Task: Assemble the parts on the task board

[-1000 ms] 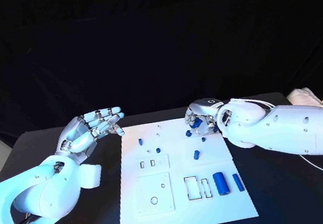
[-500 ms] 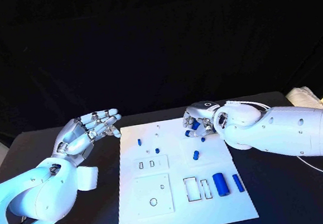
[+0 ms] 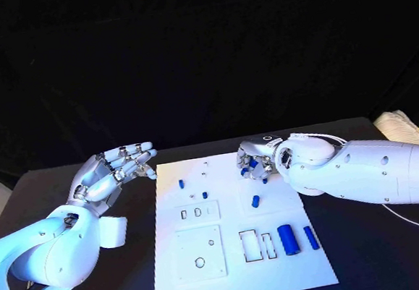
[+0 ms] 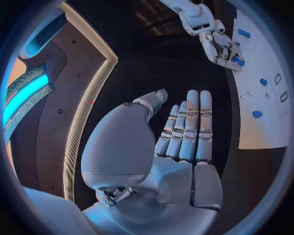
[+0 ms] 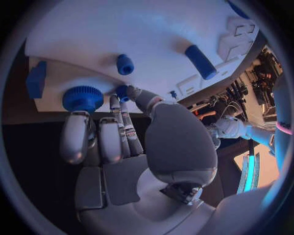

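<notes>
- Task board (image 3: 236,258) – white plate lying flat mid-table on the black table (image 3: 393,250), blue parts scattered across it
- Left hand (image 3: 118,169) raised with palm turned inward beside the board's far left corner, off the board; fingers (image 4: 190,122) straight and close together, thumb apart, nothing held
- Two small blue parts (image 3: 181,183) near the far left of the board, one just nearer the robot, above a pair of small slots (image 3: 190,212)
- Short blue peg (image 3: 255,200) lying alone mid-board, towards the right edge
- Thick blue cylinder (image 3: 287,238) and slimmer blue bar (image 3: 310,237) side by side at the near right, next to rectangular cut-outs (image 3: 250,245)
- Right hand (image 3: 256,156) over the far right corner of the board, fingers curled down onto it – fingertips (image 5: 116,100) touching a ridged blue knob (image 5: 83,98) and a small blue part (image 5: 122,91); whether it actually grips anything, cannot tell
</notes>
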